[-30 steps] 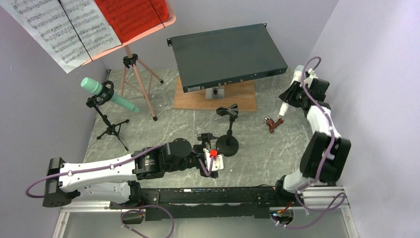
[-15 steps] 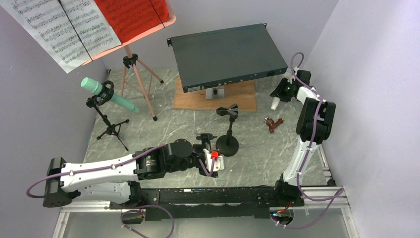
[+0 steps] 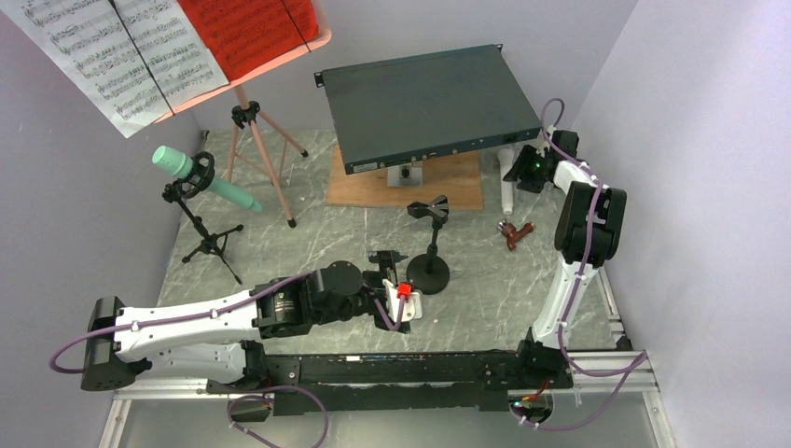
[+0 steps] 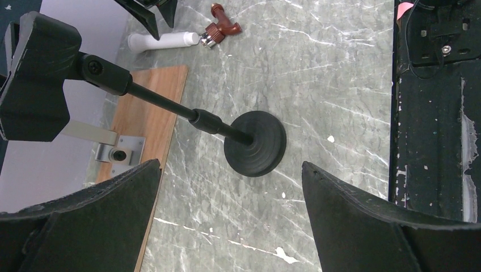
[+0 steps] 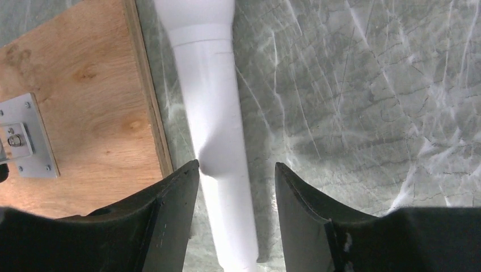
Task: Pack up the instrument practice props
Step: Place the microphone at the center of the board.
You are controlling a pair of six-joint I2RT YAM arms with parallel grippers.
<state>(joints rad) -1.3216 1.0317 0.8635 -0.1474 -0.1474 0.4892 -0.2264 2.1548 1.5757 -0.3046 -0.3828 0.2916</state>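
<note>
The small black round-based mic stand (image 3: 430, 271) stands at the table's middle. My left gripper (image 3: 395, 280) is open and empty just left of its base (image 4: 255, 143). The white tube (image 5: 211, 130) lies on the table along the wooden board's right edge, also seen from above (image 3: 506, 184). My right gripper (image 5: 237, 164) is open astride it; the left finger touches it and the right finger stands apart. The salmon-pink music stand (image 3: 262, 159) holds white (image 3: 121, 56) and red (image 3: 247, 28) pages at the back left. A mint tube (image 3: 203, 177) sits in a black tripod holder.
The dark grey rack-mount box (image 3: 429, 103) is held up above the wooden board (image 3: 373, 189) on a metal post at the back. A small red-brown fitting (image 3: 514, 231) lies right of the mic stand, also in the left wrist view (image 4: 222, 28). Walls close in on both sides.
My right arm has swung back and left with the white tube and set it down beside the board. The left arm has not moved.
</note>
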